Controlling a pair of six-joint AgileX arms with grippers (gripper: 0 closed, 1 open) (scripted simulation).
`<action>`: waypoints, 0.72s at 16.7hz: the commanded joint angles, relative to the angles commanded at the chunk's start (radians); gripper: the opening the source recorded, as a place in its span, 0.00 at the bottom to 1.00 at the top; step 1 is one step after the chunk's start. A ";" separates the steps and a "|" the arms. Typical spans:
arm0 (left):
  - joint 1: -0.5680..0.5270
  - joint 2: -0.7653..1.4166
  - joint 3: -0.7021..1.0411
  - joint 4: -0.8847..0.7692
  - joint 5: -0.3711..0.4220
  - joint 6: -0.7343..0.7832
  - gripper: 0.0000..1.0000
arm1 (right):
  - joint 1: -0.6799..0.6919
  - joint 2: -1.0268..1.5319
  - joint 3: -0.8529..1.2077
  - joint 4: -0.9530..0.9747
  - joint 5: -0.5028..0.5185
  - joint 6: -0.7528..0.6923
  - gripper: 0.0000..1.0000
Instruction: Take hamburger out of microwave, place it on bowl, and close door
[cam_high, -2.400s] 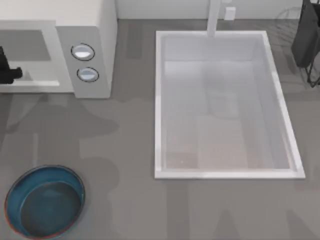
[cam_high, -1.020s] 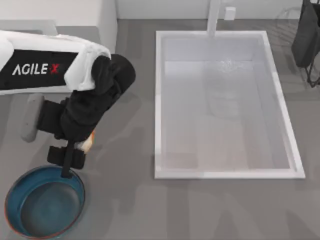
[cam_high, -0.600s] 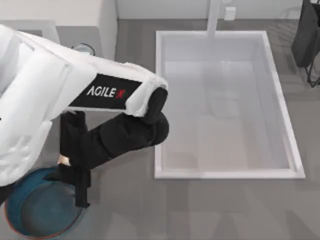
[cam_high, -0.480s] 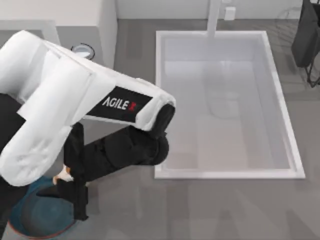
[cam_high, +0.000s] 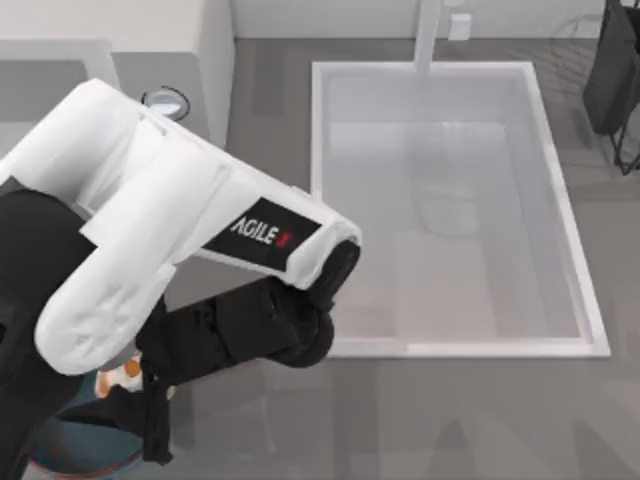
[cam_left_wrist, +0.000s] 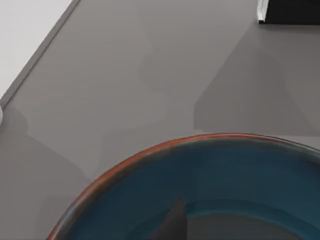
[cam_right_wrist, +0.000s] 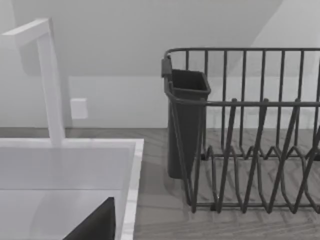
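- Hamburger (cam_high: 118, 374), a small pale cream lump with browned edges and orange, sits at the left gripper (cam_high: 140, 385), just above the far rim of the round deep-blue bowl with the reddish-brown rim (cam_high: 85, 452). The arm's white links cover most of it.
- The left gripper looks clenched on the hamburger; its black finger points down over the bowl's right edge.
- Left wrist view: bowl rim (cam_left_wrist: 150, 152) cuts across and the interior lies below, so the drop point looks close to the rim, not the centre.
- Risk: releasing here could land the hamburger on the rim, tipping or rolling it onto the grey counter (cam_high: 420, 420).
- Risk: descending further could knock a finger on the rim and shove the bowl.
- Large white-grey boxy microwave (cam_high: 215, 60) at top left still needs its door closed; the arm folds close to it, so the swing back could clip the knob panel (cam_high: 165, 100).
- Right arm is parked out of the top view, its camera facing the dark wire dish rack (cam_right_wrist: 250, 130); a black fingertip shows in its wrist view.
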 joint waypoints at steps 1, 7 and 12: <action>0.005 -0.006 0.008 0.005 -0.006 0.001 0.00 | 0.000 0.000 0.000 0.000 0.000 0.000 1.00; 0.030 -0.019 -0.047 0.065 -0.028 0.016 0.00 | 0.000 0.000 0.000 0.000 0.000 0.000 1.00; 0.064 -0.024 -0.128 0.149 -0.058 0.035 0.00 | 0.000 0.000 0.000 0.000 0.000 0.000 1.00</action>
